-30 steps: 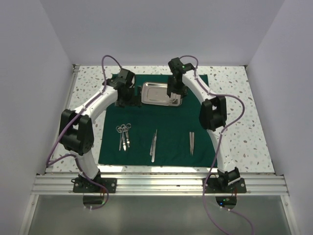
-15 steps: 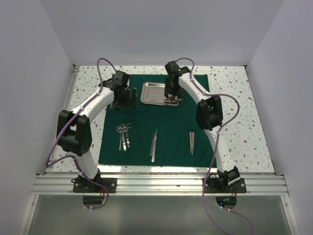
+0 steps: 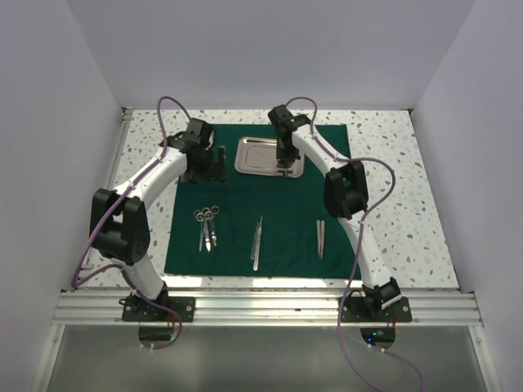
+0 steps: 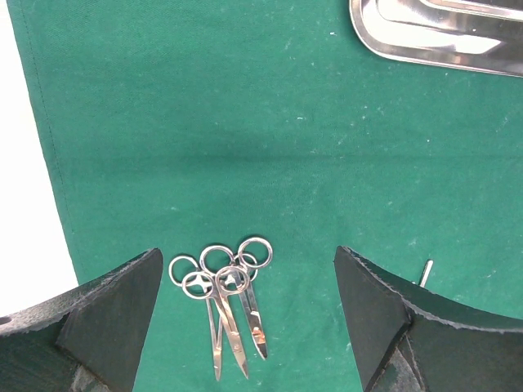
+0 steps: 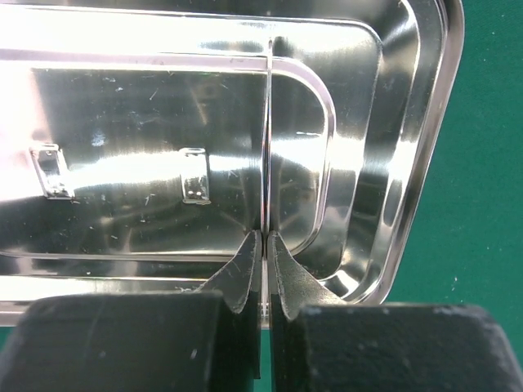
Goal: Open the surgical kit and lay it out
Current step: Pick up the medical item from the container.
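Observation:
The dark green cloth lies spread flat on the table. The steel tray sits at its far edge. My right gripper is shut, fingertips pressed together at the tray's near rim, a thin straight object between them. My left gripper hovers open above the cloth, left of the tray. In the left wrist view the left gripper frames three ring-handled scissors or forceps lying far below it. They lie at the cloth's left. One pair of tweezers lies mid-cloth, another to its right.
Speckled tabletop shows on both sides of the cloth. White walls close in the left, right and back. An aluminium rail carries both arm bases at the near edge.
My right gripper has closed from open and lowered to the tray. The left arm drifted slightly left. The instruments have not moved.

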Tool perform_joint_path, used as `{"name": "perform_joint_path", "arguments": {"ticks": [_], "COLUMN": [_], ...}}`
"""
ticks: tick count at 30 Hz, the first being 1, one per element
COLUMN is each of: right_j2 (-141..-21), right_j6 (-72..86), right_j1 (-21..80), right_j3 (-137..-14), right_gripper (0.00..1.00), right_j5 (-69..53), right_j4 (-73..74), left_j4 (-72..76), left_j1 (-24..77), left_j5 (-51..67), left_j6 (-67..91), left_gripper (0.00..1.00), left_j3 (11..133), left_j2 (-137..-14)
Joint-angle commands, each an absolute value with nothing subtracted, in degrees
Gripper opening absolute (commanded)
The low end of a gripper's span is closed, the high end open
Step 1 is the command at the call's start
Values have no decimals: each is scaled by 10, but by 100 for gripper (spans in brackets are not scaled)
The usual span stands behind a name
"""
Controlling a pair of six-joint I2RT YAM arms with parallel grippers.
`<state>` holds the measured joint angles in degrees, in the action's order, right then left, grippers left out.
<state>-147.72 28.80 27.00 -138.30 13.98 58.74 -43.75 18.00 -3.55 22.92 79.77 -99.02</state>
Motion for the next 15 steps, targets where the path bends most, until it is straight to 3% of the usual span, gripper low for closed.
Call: {"name": "perform_joint_path", "arguments": {"ticks": [1, 9, 15], "right_j2": [-1465, -1327, -1145], "right_j6": [282, 225, 244], "right_j1": [270, 261, 269], "right_j3": [-1350, -1371, -1143], "right_gripper": [0, 0, 0], "right_j5": [153, 183, 162], "right_j4": [606, 614, 597], "left_j4": [-419, -417, -411], "left_j1": [176, 176, 176], "left_j5": [-34, -23, -17], "left_j6": [217, 227, 230], "left_gripper": [90, 93, 97], "left_j3": [797, 790, 787], "left_j2": [-971, -979, -983]}}
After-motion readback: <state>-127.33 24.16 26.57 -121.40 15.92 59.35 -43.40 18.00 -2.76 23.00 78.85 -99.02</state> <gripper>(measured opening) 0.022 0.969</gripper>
